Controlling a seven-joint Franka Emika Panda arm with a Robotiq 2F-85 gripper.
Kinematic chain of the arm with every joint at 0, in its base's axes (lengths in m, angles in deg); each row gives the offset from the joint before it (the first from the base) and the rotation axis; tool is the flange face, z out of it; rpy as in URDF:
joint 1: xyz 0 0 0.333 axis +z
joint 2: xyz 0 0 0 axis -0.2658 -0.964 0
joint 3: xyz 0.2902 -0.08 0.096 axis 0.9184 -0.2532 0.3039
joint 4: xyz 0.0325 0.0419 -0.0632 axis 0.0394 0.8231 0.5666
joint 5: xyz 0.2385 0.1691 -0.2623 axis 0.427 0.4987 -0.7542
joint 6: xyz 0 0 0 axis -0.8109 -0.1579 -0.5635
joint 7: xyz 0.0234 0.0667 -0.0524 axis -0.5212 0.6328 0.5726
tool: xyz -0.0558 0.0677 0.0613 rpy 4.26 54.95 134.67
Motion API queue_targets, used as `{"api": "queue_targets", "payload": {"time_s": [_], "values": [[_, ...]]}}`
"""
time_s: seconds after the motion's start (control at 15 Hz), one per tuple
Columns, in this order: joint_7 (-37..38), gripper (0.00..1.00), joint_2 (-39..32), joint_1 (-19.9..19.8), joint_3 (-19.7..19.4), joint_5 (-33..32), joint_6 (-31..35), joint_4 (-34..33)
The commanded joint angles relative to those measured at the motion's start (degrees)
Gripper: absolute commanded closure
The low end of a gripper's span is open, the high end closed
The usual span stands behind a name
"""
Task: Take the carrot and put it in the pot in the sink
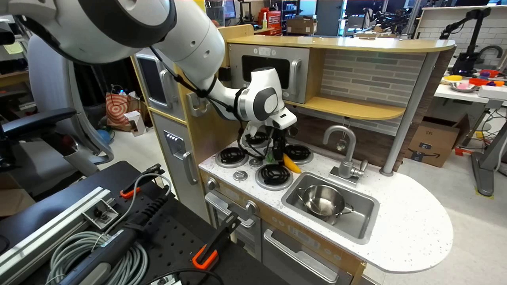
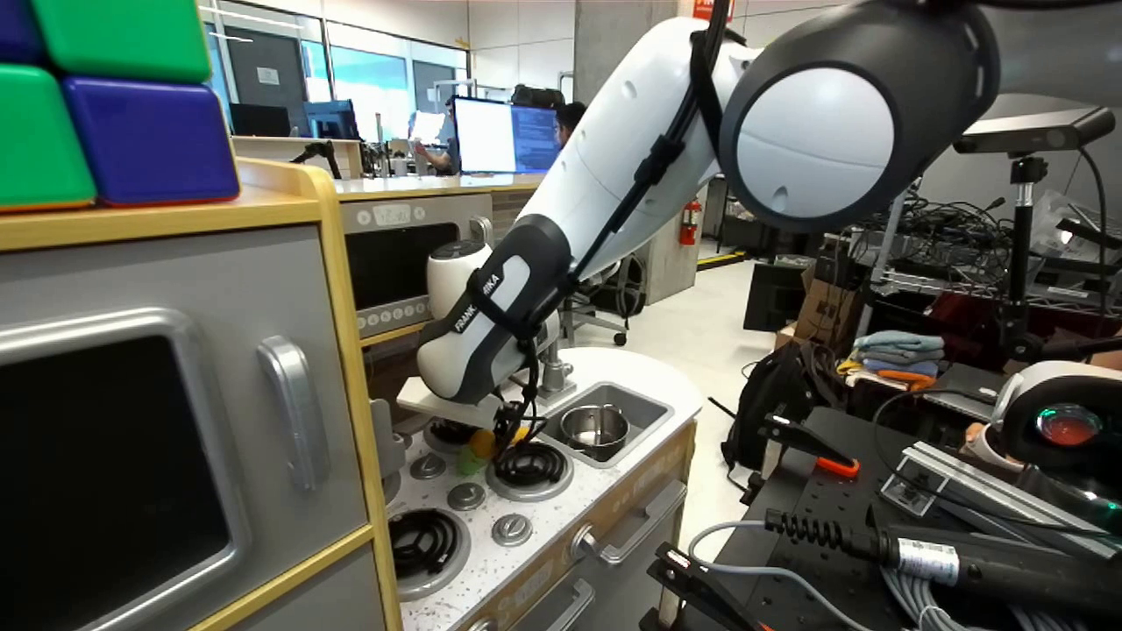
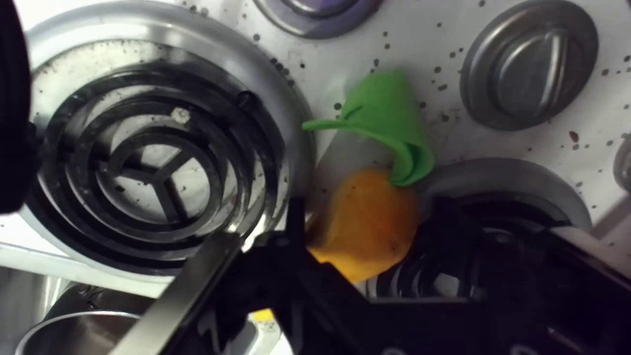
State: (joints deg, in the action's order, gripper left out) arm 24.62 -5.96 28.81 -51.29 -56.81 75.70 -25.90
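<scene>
One "FRANK…MIKA" arm, jaws on carrot.

- From our claw, we have a low way to the sink past a burner, into which the carrot juts.
- Above the pot we find open air, and beside it a gap to the sink's far end.
- The faucet blocks us at the back edge, its spout arched high.
- Shelf and post wall us off behind.
- Past the sink, the bench gives us free room.
</scene>
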Motion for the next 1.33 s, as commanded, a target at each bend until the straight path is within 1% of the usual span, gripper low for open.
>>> {"api": "queue_targets", "payload": {"time_s": [0.0,0.07,0.13,0.2,0.27,0.33,0.4,0.47,0.53,0.67,0.73,0.8,0.93,1.0,1.13,1.27], "values": [[1.62,0.65,-3.31,-1.41,0.16,-2.03,-2.17,-6.56],[1.26,0.74,-3.05,-1.84,0.57,-2.02,-1.99,-6.52],[0.55,0.81,-1.31,-2.10,1.13,-1.78,-1.67,-4.20],[-1.02,0.86,1.16,-1.44,0.29,-0.66,-2.27,-0.79],[-1.78,0.93,2.99,-1.69,0.49,-0.55,-2.98,1.64],[-2.01,0.98,5.17,-1.94,0.03,-0.50,-4.53,4.84],[-1.92,1.00,6.39,-2.33,-0.55,-0.50,-5.94,6.77],[0.16,0.96,7.60,-2.39,-2.70,-0.74,-8.05,9.54],[1.04,0.99,8.29,-2.34,-3.93,-1.19,-8.71,11.40],[4.40,0.97,9.05,-1.28,-6.97,-2.06,-5.60,15.26],[7.07,0.97,9.07,-2.27,-7.08,-4.08,-5.49,15.82],[8.30,0.97,9.32,-2.59,-8.04,-4.41,-5.63,16.93],[9.55,0.97,8.77,-4.71,-9.39,-4.84,-4.66,17.25],[9.81,0.97,8.14,-5.76,-9.76,-4.93,-3.46,16.71],[9.67,0.97,8.00,-8.15,-8.65,-4.08,-2.92,15.72],[9.63,0.97,8.33,-9.02,-7.90,-3.85,-1.15,15.93]]}}
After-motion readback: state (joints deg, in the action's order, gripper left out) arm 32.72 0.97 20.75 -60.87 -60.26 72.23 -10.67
